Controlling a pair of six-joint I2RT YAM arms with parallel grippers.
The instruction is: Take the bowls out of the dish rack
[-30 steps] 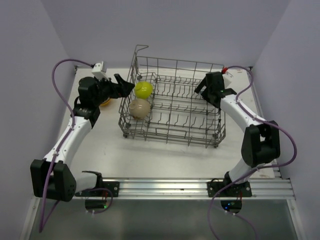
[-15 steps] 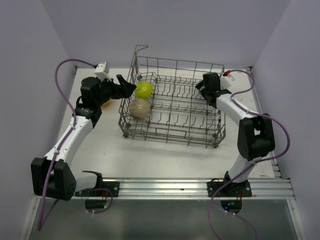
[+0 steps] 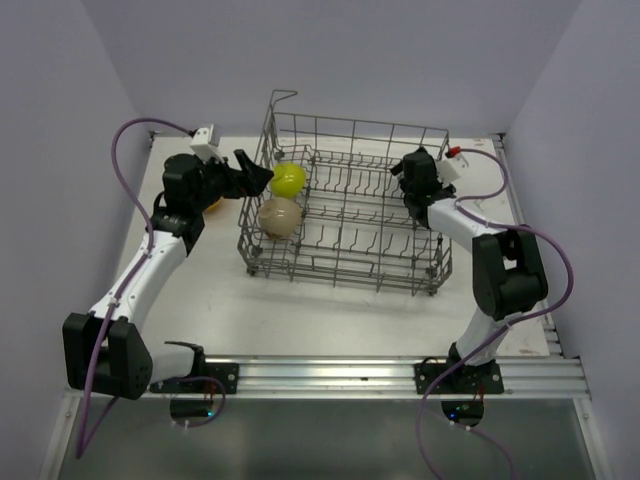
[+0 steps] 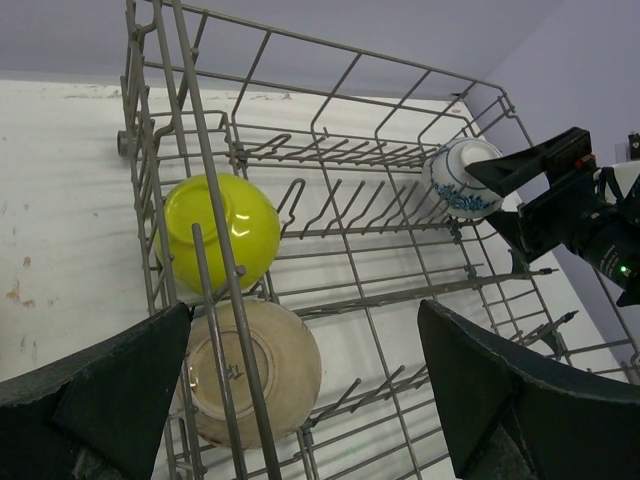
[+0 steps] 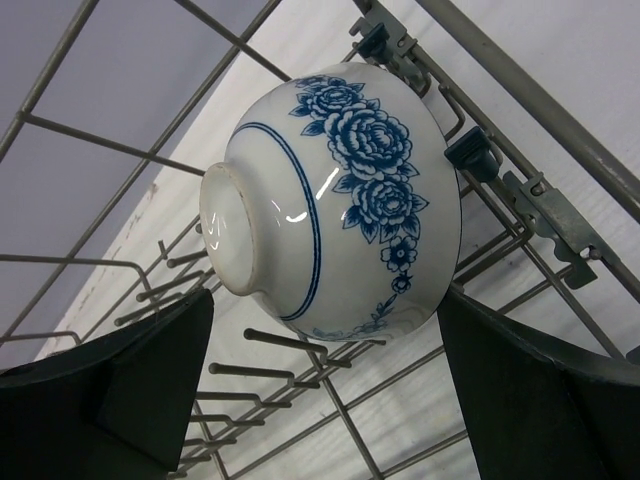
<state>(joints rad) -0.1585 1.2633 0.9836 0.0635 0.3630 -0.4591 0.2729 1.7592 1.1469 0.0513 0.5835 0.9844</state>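
While both arms stretch toward the rack (image 3: 345, 268) on the white tabletop (image 3: 330, 320), we see three bowls inside it. At the left end, the lime bowl (image 4: 215, 240) stands on edge among the tines with its base toward the rack's left wall. The beige bowl (image 4: 250, 370) leans just beside it on the nearer side, its foot turned the same way. We find the left fingers (image 4: 100, 400) spread wide and holding nothing, poised at the rack's left wall above those two bowls. At the far right corner, the blue-flowered bowl (image 5: 340, 200) lies tipped on its side among the tines, its foot ring showing. Our right wrist view shows the right fingers (image 5: 110, 400) apart, one on each side of that bowl; whether either touches it we cannot tell. An orange-yellow shape (image 3: 211, 206) shows on the tabletop behind the left arm, mostly hidden.
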